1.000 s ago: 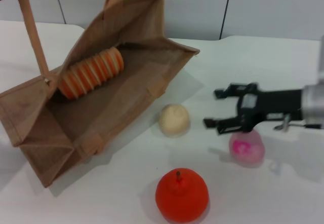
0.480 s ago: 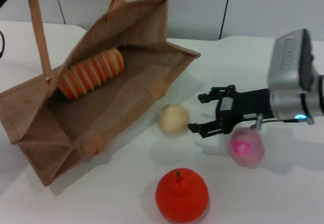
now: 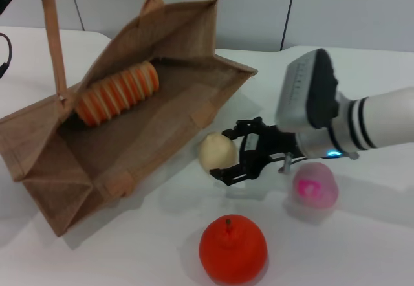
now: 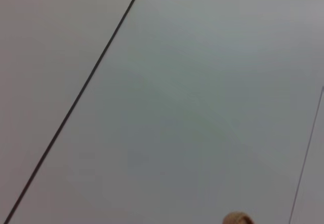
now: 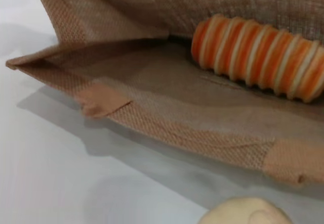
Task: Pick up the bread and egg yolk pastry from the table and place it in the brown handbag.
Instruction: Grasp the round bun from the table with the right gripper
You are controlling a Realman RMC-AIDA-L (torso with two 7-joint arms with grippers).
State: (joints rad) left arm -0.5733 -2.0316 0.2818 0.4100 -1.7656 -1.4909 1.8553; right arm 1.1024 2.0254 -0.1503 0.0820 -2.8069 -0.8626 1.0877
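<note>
The brown handbag (image 3: 149, 114) lies open on its side at the left, one handle held up at the top left. The striped bread (image 3: 118, 93) lies inside it and shows in the right wrist view (image 5: 263, 57) too. The pale egg yolk pastry (image 3: 217, 151) sits on the table just outside the bag's mouth; its top shows in the right wrist view (image 5: 248, 211). My right gripper (image 3: 228, 153) is open, its fingers on either side of the pastry's right half. My left gripper is out of view at the top left.
A pink ball (image 3: 315, 186) lies under my right wrist. A red-orange fruit (image 3: 232, 248) sits near the front edge. The left wrist view shows a grey wall and a small tan thing at the bottom edge.
My right gripper has moved left from above the pink ball to the pastry, its open fingers now around it. The bag's handle and upper edge have shifted a little right; the bread has not moved.
</note>
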